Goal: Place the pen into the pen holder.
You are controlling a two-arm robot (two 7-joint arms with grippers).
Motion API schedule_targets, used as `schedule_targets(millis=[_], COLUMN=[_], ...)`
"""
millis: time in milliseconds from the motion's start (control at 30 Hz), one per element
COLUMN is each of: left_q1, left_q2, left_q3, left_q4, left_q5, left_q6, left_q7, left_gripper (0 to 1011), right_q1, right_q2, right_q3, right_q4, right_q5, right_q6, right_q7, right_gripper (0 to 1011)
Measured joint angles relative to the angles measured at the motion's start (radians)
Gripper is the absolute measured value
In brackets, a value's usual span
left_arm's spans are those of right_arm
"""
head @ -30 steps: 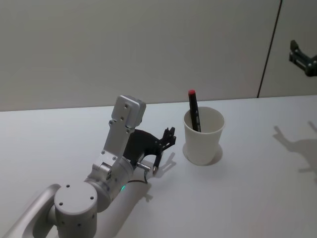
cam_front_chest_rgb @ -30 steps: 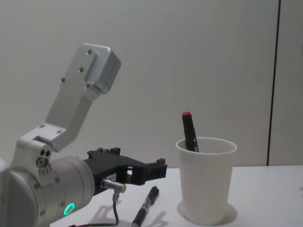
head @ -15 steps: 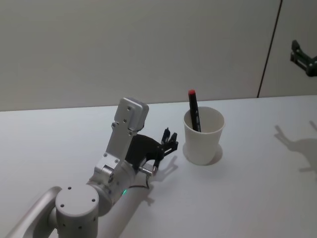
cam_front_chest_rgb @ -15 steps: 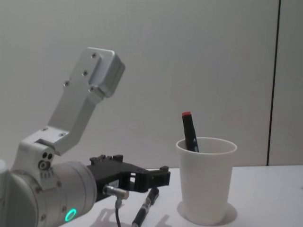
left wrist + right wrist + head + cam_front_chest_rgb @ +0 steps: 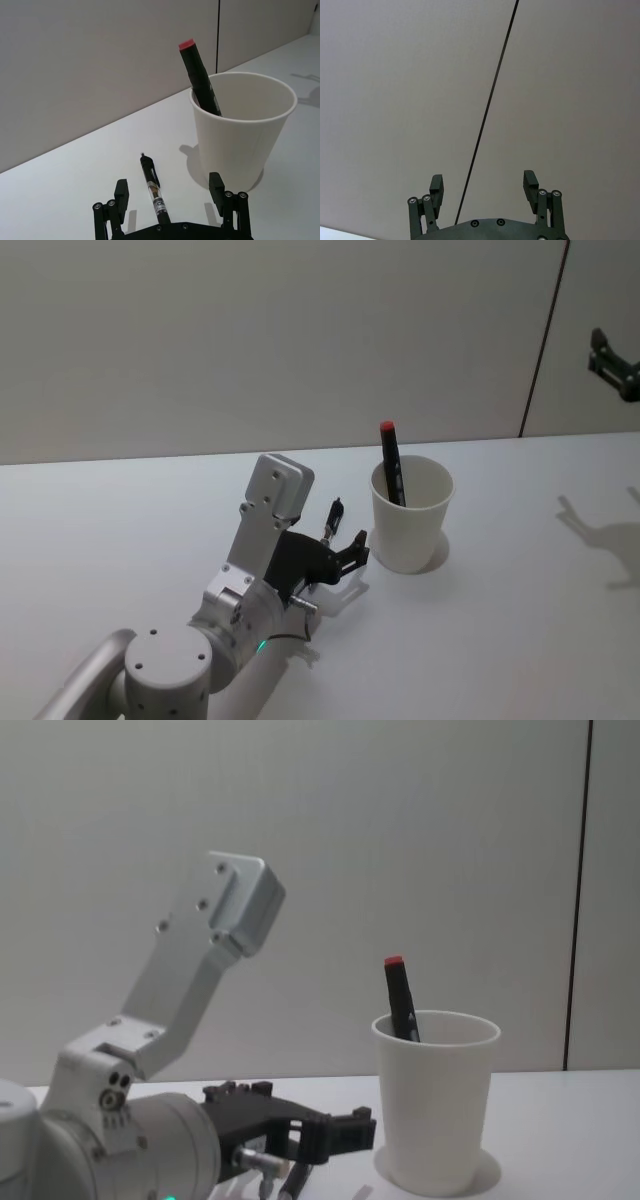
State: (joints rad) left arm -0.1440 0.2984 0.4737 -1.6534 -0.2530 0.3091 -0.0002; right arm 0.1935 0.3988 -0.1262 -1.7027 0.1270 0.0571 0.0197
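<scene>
Left end effector is low over the bench, just left of the pen holder, with its jaws spread wide and nothing gripped. In the left wrist view the two fingers straddle the pen with a gap on either side. The pen lies flat on the bench surface and reaches forward past the fingertips. It is a slim, dark pen with a clear labelled section in its barrel. The pen is outside the pen holder, close beside it on the robot's left, not touching it. The pen holder is a plain white paper cup with a rolled rim, standing upright on the bench. Inside it a black marker with a red cap leans against the rim, the cap well above the lip. The chest view shows the left end effector almost at bench level beside the cup; the marker tilts slightly toward the robot's left. Right end effector is held high at the far right, well apart from the cup. Its jaws are also spread wide and empty, and its fingers face a bare wall with a dark vertical seam.
</scene>
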Motion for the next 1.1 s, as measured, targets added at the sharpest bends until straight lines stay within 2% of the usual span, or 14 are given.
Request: schedule_targets(millis=[567, 867, 1100], left_q1=[-0.012, -0.009, -0.001], left_q2=[-0.016, -0.016, -0.013], left_q3=[0.003, -0.003, -0.011], left_q4=[0.065, 0.085, 0.092], left_q5=[0.044, 0.044, 0.026], left_q6=[-0.005, -0.009, -0.012], left_q7=[-0.027, -0.026, -0.011], left_gripper=[1003, 1003, 1003], right_q1=[-0.006, -0.007, -0.007], right_q2=[0.001, 0.001, 0.001], right_q3=[0.003, 0.003, 0.003], right_q4=[-0.001, -0.001, -0.001], right_q5=[0.002, 0.002, 0.002], right_q6=[-0.002, -0.002, -0.002], right_q7=[0.0, 0.0, 0.0], right_gripper=[1001, 1001, 1001])
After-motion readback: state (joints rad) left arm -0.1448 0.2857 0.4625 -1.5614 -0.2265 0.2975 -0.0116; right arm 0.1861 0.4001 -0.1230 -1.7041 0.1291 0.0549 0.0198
